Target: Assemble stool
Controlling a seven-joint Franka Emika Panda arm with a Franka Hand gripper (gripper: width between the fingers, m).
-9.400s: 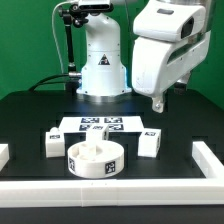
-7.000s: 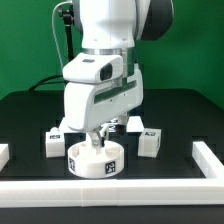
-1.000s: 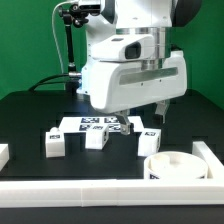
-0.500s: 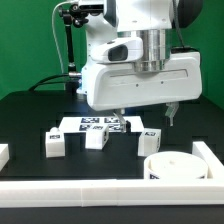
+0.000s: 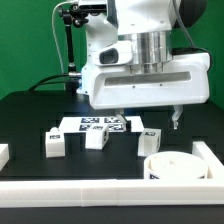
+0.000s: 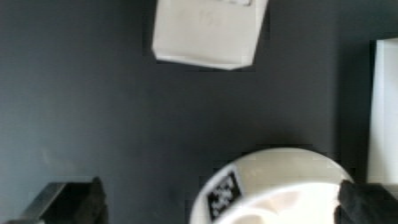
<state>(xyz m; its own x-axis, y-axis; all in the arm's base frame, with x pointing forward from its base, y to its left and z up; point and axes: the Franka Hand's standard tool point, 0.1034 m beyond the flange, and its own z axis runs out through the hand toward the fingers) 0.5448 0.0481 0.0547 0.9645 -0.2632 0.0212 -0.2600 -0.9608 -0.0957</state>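
The stool's round white seat [image 5: 172,166] lies at the front of the exterior view's right, by the rail corner. It also shows in the wrist view [image 6: 285,190] with a tag on its side. Three white legs stand on the table: one [image 5: 55,143] at the exterior view's left, one [image 5: 97,139] in the middle, one [image 5: 149,141] behind the seat. My gripper [image 5: 150,120] hangs open and empty above the seat and that leg. In the wrist view my gripper [image 6: 219,205] shows its dark fingertips [image 6: 71,203] wide apart, with one leg [image 6: 208,33] beyond the seat.
The marker board [image 5: 100,124] lies flat behind the legs. A long white rail [image 5: 100,192] edges the table's front and turns up the exterior view's right side [image 5: 208,155]. The robot base [image 5: 100,70] stands at the back.
The seat has gone from the front middle to the front right corner. Over the last second my hand has turned so both fingers show, spread wide; the seat has stayed put.
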